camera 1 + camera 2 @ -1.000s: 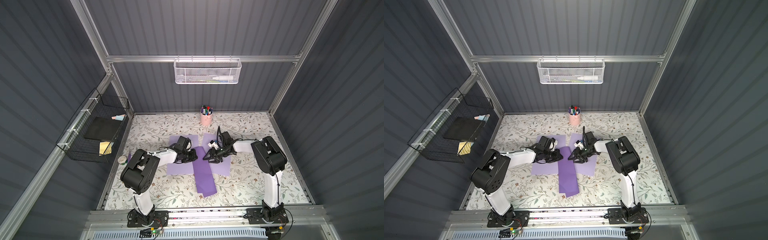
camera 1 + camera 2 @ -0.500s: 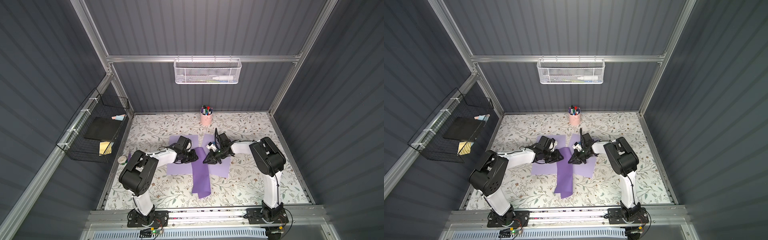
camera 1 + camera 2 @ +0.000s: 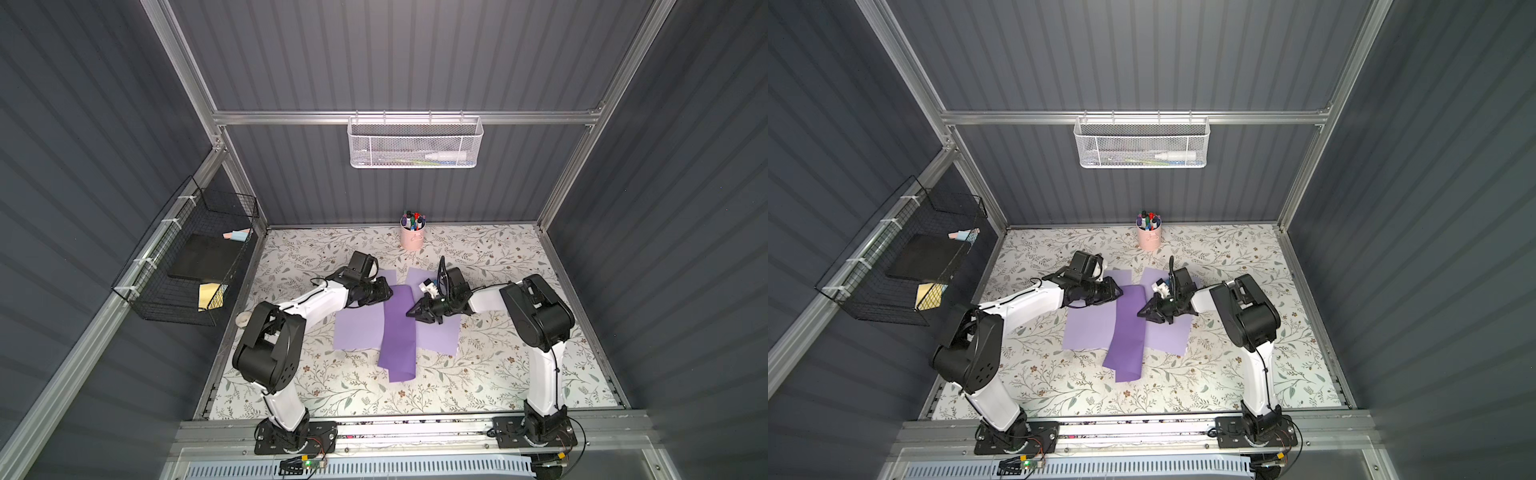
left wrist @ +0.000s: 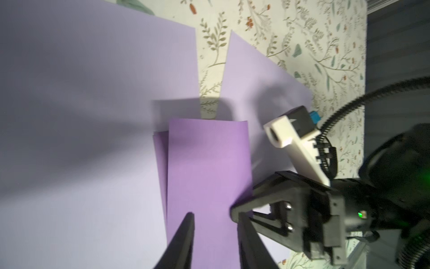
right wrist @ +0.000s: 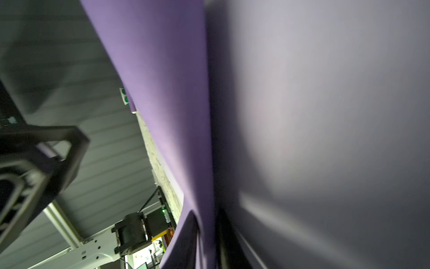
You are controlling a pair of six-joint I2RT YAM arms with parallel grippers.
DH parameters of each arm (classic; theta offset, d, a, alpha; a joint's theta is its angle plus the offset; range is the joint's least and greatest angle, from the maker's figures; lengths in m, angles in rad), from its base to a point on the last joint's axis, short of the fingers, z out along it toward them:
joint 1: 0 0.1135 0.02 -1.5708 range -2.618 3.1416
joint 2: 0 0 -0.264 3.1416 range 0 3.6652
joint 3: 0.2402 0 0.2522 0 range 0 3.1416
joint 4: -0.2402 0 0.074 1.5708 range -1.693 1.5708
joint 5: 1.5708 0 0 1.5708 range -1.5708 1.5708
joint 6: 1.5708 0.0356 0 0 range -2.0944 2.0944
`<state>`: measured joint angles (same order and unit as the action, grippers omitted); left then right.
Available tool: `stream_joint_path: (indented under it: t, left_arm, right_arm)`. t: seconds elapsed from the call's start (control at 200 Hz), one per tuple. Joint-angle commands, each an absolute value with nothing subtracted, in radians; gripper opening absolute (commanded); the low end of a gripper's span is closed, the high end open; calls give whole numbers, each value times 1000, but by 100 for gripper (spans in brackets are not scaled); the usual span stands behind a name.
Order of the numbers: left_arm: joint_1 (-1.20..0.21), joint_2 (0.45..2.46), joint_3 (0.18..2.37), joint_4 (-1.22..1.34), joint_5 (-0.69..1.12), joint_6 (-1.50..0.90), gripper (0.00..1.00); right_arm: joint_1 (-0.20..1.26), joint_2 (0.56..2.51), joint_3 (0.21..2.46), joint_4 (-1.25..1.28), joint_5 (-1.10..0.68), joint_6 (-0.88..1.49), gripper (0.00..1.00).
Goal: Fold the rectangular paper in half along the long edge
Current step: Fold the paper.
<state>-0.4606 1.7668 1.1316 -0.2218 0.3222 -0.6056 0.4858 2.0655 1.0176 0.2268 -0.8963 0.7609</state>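
Observation:
The dark purple paper [image 3: 399, 332] [image 3: 1128, 332] lies as a long two-layer strip across two paler sheets. Its layers sit slightly offset at the far end [image 4: 209, 163]. My left gripper [image 3: 388, 293] [image 3: 1119, 293] is at the strip's far left corner. It is open, and its fingers [image 4: 215, 223] stand over the paper without pinching it. My right gripper [image 3: 409, 314] [image 3: 1140, 314] meets the strip's right edge. Its fingers [image 5: 208, 223] stand narrowly apart with the raised purple edge [image 5: 167, 93] running between them.
Two lavender sheets [image 3: 357, 332] [image 3: 436, 336] lie flat under the strip on the floral table. A pink pen cup [image 3: 412, 237] stands at the back. A tape roll [image 3: 243, 319] sits by the left wall. A black wire basket [image 3: 187, 266] hangs there too.
The purple strip's near end has swung to the left. The right gripper has stayed at about the same spot by the paper's edge. The left arm has moved toward the back of the table.

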Motion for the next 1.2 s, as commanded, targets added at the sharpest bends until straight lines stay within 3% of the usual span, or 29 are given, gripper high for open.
stream_joint_path:
  t: [0.0, 0.105, 0.47, 0.685, 0.9, 1.196]
  left_arm:
    - [-462, 1814, 1155, -257, 323, -574, 28]
    - [-465, 1819, 1098, -192, 354, -608, 24]
    - [-481, 1757, 906, -79, 362, -672, 15]
    - [-498, 1760, 916, -74, 368, -678, 14]
    - [-523, 1762, 926, -84, 359, -683, 13]
    - [-538, 1795, 928, -89, 362, -672, 12]
  right_arm:
    - [488, 2043, 974, 349, -825, 838, 32]
    - [488, 2037, 977, 311, -812, 815, 37]
    - [488, 2054, 1029, 193, -813, 738, 36]
    - [488, 2050, 1045, 132, -793, 709, 36]
    - [488, 1980, 1071, 73, -747, 697, 47]
    - [488, 2052, 1267, -77, -751, 629, 47]
